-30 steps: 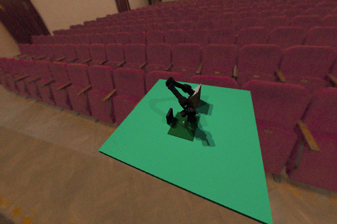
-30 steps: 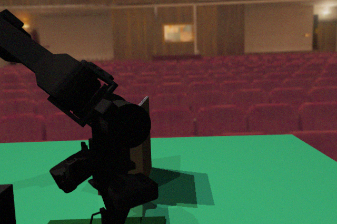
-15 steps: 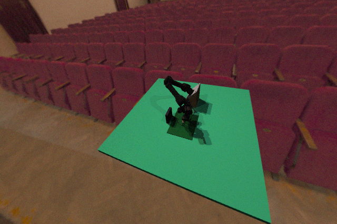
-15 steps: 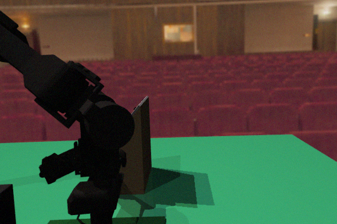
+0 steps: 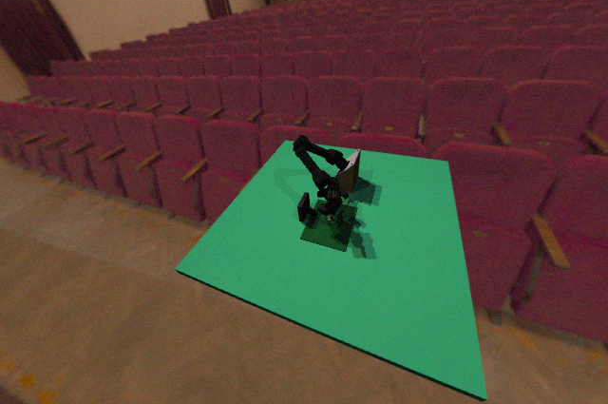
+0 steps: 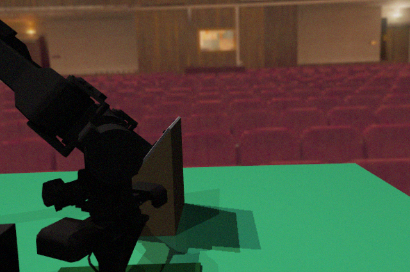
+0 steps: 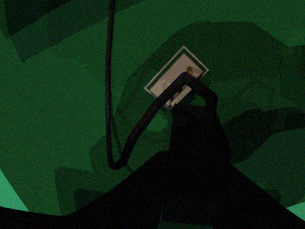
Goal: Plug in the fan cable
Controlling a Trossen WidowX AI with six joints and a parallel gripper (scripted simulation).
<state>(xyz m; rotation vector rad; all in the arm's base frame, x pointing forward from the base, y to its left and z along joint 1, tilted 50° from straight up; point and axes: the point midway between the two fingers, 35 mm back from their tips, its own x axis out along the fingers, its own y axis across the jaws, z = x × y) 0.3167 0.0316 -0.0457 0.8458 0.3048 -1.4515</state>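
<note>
Top view: high, distant, angled down on the green table [image 5: 402, 291] before the seat rows. Exterior view: low, close, level with the table [image 6: 298, 216], facing the seats. Wrist view: close, looking down. All share the table.

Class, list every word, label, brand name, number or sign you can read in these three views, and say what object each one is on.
None can be read.
The board: no lettering visible.
The white-framed fan header: outline only, no pin numbers legible.
The black plug, gripped in the gripper: unmarked.
The bright panel on the far wall: too blurred to read.
</note>
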